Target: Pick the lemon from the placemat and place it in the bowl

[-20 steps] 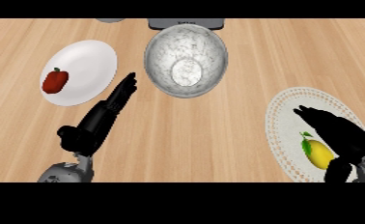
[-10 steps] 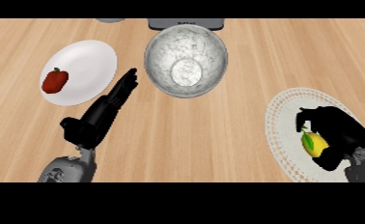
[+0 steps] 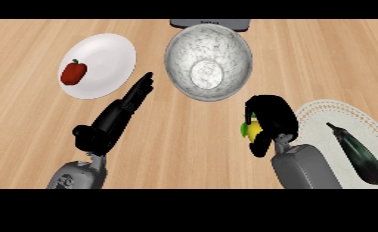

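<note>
Two black hands rise from the lower edge of the frame. At lower right of centre, the right hand [image 3: 269, 121] has its fingers curled round the small yellow lemon with a green tip [image 3: 252, 129], so that only a slice of the fruit shows at the hand's left side. The lemon is off the round cream placemat with a dotted border [image 3: 325, 118], which lies at the right edge with a dark, long aubergine-like vegetable [image 3: 356, 148] on it. At lower left, the left hand [image 3: 118, 113] lies with fingers straight, pointing up and right, holding nothing.

A lemon should be light, stiff and hard to bruise, but its waxy, rounded skin may roll or slide; a wrap across its widest middle, as here, seems the safest hold.

Further up, at upper centre, sits the speckled grey metal bowl [image 3: 221, 46], near the held fruit but not under it. At upper left, a white round plate [image 3: 107, 51] carries a small red pepper [image 3: 73, 72]. A dark grey object [image 3: 210, 23] peeks behind the bowl.
</note>
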`<state>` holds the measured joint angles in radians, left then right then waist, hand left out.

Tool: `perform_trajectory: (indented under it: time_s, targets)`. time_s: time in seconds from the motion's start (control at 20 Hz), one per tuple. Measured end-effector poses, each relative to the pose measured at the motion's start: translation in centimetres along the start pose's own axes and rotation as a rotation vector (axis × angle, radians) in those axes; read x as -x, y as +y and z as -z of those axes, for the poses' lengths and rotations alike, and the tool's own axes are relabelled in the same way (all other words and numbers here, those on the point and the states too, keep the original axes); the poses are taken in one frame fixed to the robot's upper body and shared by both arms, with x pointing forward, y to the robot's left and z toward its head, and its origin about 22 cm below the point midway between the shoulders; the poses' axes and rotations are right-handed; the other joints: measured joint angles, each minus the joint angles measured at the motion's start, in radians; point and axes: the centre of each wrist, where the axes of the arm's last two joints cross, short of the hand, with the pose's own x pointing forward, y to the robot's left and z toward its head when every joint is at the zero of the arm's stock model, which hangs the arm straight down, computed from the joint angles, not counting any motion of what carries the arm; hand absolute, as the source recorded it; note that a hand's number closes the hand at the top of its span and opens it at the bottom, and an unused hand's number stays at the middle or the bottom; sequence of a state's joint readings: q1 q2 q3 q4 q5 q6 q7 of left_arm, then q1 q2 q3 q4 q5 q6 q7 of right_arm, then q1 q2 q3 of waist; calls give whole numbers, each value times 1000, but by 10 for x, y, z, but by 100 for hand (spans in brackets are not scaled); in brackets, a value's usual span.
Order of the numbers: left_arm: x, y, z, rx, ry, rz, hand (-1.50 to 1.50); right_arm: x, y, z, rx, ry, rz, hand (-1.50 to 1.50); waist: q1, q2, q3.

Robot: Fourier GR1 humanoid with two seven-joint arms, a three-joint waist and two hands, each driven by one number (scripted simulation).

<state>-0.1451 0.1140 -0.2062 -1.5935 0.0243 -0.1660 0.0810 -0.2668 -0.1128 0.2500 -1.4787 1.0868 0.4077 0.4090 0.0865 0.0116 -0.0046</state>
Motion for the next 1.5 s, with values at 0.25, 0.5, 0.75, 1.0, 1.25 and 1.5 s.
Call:
perform_trajectory:
  time_s: [0.25, 0.5, 0.75, 1.0, 1.25, 1.5]
  targets:
    - [-3, -8, 6, 48, -11, 9, 0, -56, -24, 11, 125, 169, -17, 150, 47, 4, 0]
    - [-5, -14, 13, 72, -18, 8, 0, -107, -65, 11, 354, 290, -21, 150, 73, 4, 0]
    - [-5, -18, 18, 93, -17, 6, 0, -148, -109, 2, 611, 281, 51, 150, 87, 5, 0]
    - [-6, -21, 23, 90, -19, 7, 0, -172, -138, -2, 755, 273, 133, 150, 81, 8, 1]
    - [-4, -17, 22, 69, -13, 11, 0, -185, -150, 8, 799, 309, 135, 150, 64, 7, 1]
    - [-2, -9, 22, 41, -9, 14, 0, -191, -150, 27, 836, 365, 53, 150, 32, 7, 1]
